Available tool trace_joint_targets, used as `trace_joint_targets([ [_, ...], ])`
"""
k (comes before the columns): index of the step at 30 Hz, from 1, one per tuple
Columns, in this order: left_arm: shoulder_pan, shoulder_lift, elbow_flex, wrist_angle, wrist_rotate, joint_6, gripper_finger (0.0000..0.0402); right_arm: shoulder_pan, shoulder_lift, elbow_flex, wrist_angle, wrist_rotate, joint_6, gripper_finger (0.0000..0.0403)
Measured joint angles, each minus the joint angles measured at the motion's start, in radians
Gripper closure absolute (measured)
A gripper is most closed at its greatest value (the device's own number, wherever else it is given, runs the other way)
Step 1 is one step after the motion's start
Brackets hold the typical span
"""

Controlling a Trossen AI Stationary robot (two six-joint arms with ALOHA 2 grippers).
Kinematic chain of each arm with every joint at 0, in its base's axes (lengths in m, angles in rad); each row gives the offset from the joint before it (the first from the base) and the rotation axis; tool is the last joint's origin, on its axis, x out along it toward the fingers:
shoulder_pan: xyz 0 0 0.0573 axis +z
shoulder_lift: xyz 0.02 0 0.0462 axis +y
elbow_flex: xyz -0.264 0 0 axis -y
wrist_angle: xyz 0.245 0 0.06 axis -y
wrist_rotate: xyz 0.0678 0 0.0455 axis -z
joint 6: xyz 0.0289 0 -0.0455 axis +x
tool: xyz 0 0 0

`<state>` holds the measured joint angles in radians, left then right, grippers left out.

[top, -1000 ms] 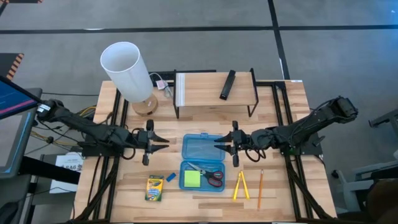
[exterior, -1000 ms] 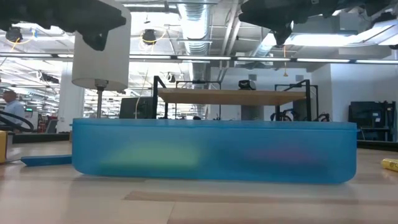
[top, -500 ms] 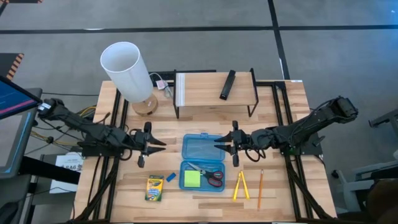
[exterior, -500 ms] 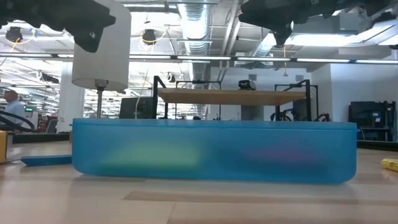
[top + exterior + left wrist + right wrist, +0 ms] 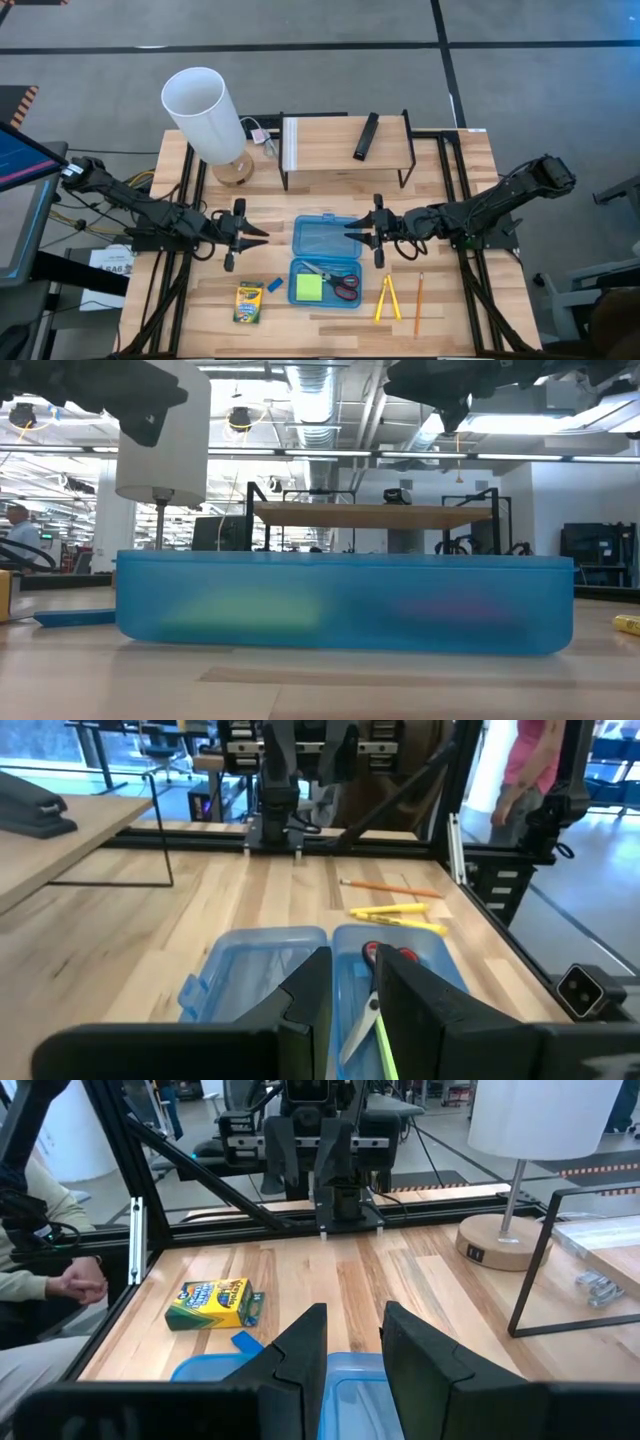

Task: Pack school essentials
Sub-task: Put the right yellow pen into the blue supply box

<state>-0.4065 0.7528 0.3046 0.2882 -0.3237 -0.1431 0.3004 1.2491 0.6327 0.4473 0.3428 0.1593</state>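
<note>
An open blue plastic case (image 5: 325, 260) lies flat on the table. Its near half holds the green sticky-note pad (image 5: 308, 287) and the red-handled scissors (image 5: 344, 284). The crayon box (image 5: 249, 301) and the blue eraser (image 5: 274, 285) lie on the table left of the case. Right of it are two yellow sticks (image 5: 388, 297) and an orange pencil (image 5: 418, 302). My left gripper (image 5: 264, 235) hovers left of the case's lid half, and my right gripper (image 5: 350, 232) hovers at that half's right edge. Both are open by a narrow gap and hold nothing. I cannot find the pale pen.
A white-shaded lamp (image 5: 207, 112) stands at the far left of the table. A low wooden shelf (image 5: 345, 143) at the far middle carries the black bar (image 5: 366, 136). People are beyond the table in the wrist views: a hand (image 5: 72, 1285) and a torso (image 5: 530, 760).
My left gripper has drifted a little toward the table's left and near edge, at the same height. Nothing else has moved.
</note>
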Motion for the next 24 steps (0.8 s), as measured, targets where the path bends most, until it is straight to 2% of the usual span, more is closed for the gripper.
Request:
trace_joint_targets([
  [24, 0.0, 0.0, 0.0, -0.001, 0.002, -0.019, 0.0335, 0.0, 0.0, 0.0, -0.006, 0.0, -0.002, 0.0285],
])
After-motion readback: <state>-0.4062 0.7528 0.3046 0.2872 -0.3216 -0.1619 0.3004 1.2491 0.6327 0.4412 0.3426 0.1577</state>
